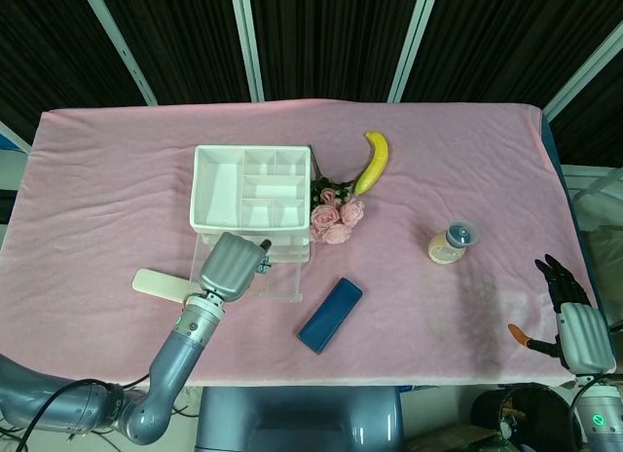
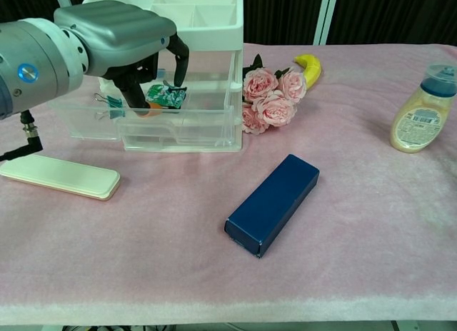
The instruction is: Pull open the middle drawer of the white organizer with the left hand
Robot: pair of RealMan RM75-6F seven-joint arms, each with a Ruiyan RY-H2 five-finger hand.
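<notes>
The white organizer stands at mid-left on the pink cloth, and its clear middle drawer is pulled out toward me. A green item and binder clips lie inside the drawer. My left hand hovers over the drawer, its fingers curled down and apart, the orange thumb tip dipping inside. It is closing on the green item. In the head view the left hand covers the drawer's front left part. My right hand is held open at the table's front right corner.
A blue box lies in front of the organizer and a cream flat case to its left. Pink roses and a banana sit right of the organizer. A small bottle stands further right.
</notes>
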